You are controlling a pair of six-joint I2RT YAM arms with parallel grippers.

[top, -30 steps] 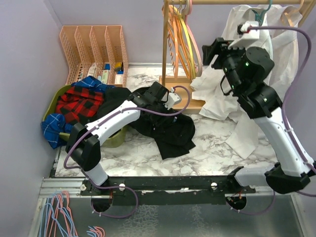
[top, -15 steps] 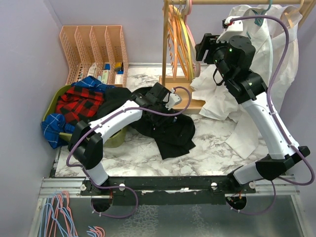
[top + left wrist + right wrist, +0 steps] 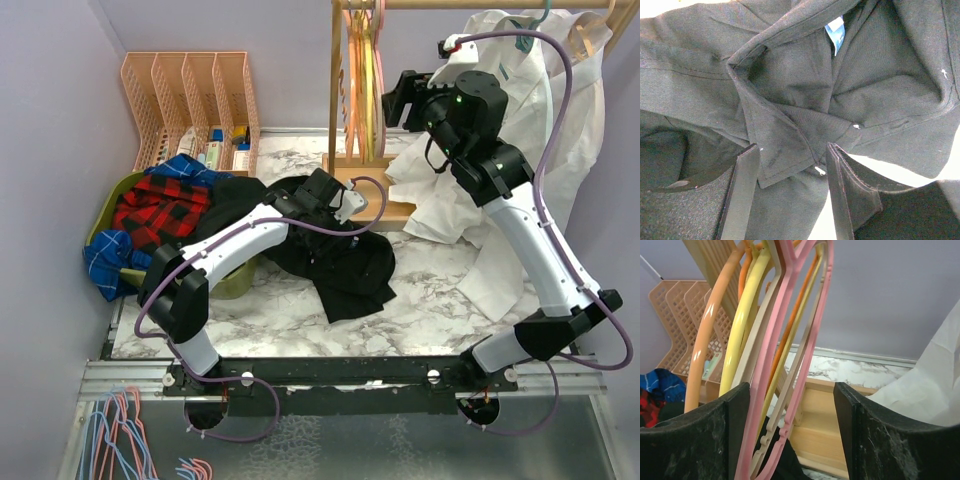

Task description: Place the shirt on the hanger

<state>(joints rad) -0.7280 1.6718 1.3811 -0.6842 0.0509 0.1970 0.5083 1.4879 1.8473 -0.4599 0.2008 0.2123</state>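
Note:
The black shirt (image 3: 345, 265) lies crumpled on the marble table, partly over the green basket. My left gripper (image 3: 325, 195) is low over its collar. In the left wrist view the left gripper (image 3: 790, 165) is open; its fingers (image 3: 742, 190) straddle a collar flap of the shirt (image 3: 790, 75) without pinching it. The pink hanger (image 3: 380, 70) hangs on the wooden rack among other hangers. My right gripper (image 3: 390, 100) is raised at the hangers. In the right wrist view the right gripper (image 3: 791, 395) is open, and the pink hanger (image 3: 765, 375) runs between its fingers, close to the left one.
Orange and yellow hangers (image 3: 740, 340) hang just left of the pink one. The wooden rack (image 3: 335, 110) stands at the back centre, with white shirts (image 3: 520, 120) to its right. A peach organiser (image 3: 195, 95) and a green basket (image 3: 100, 225) holding a plaid garment (image 3: 160, 210) stand at the left.
My right arm has swung left and down until its open fingers reach the hangers, and the jaws have widened slightly. The left arm and the shirt have not moved.

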